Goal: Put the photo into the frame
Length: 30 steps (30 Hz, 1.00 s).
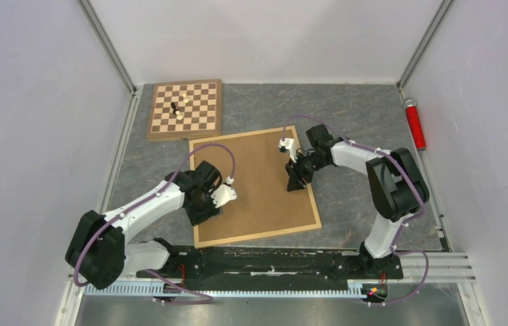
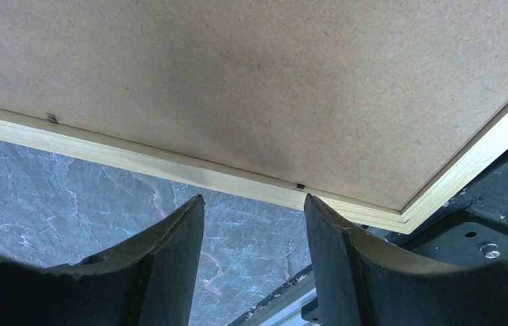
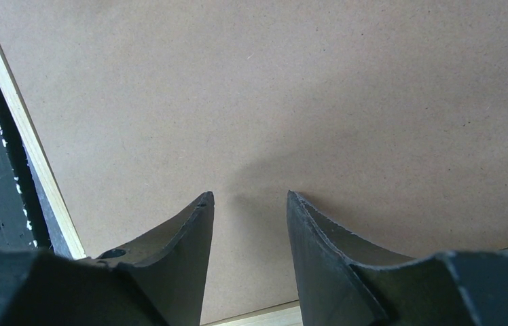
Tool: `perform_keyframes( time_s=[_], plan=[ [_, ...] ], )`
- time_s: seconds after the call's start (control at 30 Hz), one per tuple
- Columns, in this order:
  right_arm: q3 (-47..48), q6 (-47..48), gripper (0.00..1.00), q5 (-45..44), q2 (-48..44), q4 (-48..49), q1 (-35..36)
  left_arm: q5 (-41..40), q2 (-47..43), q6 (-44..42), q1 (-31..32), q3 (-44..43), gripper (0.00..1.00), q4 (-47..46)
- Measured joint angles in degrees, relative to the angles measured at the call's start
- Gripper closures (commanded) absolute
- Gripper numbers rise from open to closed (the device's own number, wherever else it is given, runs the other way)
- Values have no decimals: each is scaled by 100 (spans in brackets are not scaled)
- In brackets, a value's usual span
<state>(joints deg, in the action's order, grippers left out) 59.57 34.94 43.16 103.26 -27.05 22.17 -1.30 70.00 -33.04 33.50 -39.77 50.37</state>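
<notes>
Frame [image 2: 136, 158] flat, back up, slightly askew; left tool [image 2: 251, 201] and right tool [image 3: 248, 197] apart.

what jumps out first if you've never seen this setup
The big brown backing board in its light wooden frame fills the middle of the table, with the left gripper open at its left edge and the right gripper open above its right side. Next come the chessboard with a few pieces at the far left and a red tube at the right edge.
</notes>
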Motion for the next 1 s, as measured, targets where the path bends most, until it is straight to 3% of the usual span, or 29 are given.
perform_keyframes(
  time_s=[1.0],
  plan=[
    [-33, 0, 54, -20, -15, 61, 0, -166, 308, 0, 164, 85, 38, -173]
  ],
)
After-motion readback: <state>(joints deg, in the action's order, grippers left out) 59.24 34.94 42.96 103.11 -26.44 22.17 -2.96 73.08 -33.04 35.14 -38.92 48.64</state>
